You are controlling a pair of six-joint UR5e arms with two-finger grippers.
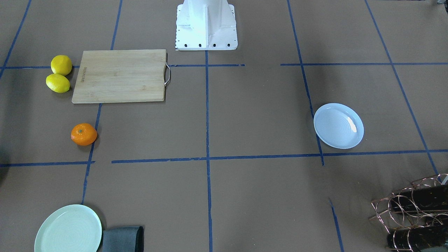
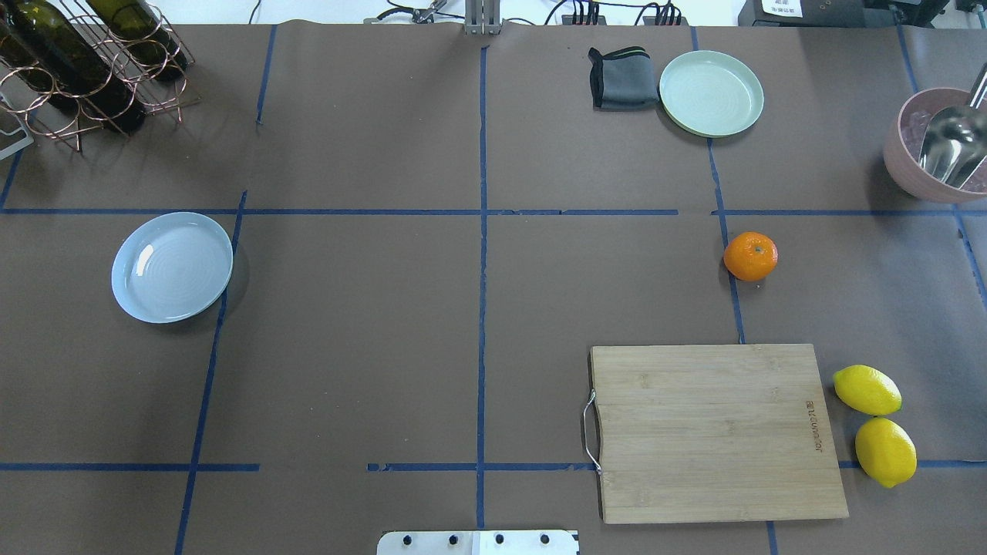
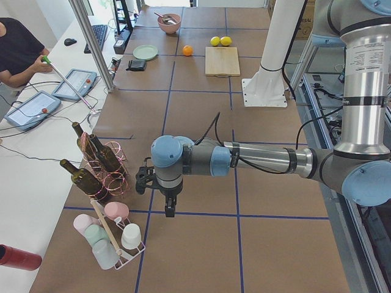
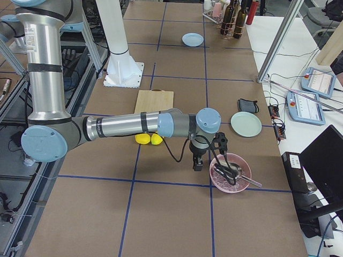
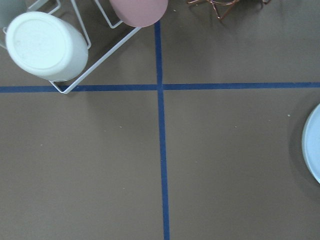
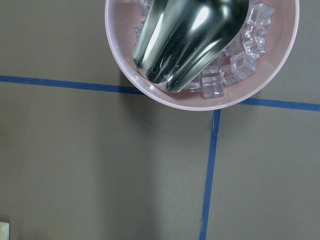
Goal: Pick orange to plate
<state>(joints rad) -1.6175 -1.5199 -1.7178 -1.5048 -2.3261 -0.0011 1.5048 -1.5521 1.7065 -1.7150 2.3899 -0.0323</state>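
The orange [image 2: 750,256] lies on the brown table on a blue tape line, beyond the cutting board; the front-facing view has this orange [image 1: 84,134] at its left. The pale bluish-white plate [image 2: 172,267] sits empty far across the table, and the left wrist view catches only its rim [image 5: 312,150]. My left gripper [image 3: 168,210] hangs high near the bottle rack, far from the orange. My right gripper [image 4: 197,165] hovers beside the pink bowl. Both grippers show only in the side views, so I cannot tell whether they are open or shut.
A wooden cutting board [image 2: 717,432] lies with two lemons [image 2: 867,390] beside it. A mint-green plate [image 2: 711,93] and grey cloth [image 2: 623,77] sit at the far edge. A pink bowl [image 6: 200,102] holds ice and a metal scoop. A copper bottle rack [image 2: 85,69] and a cup rack [image 3: 110,235] stand near the left arm.
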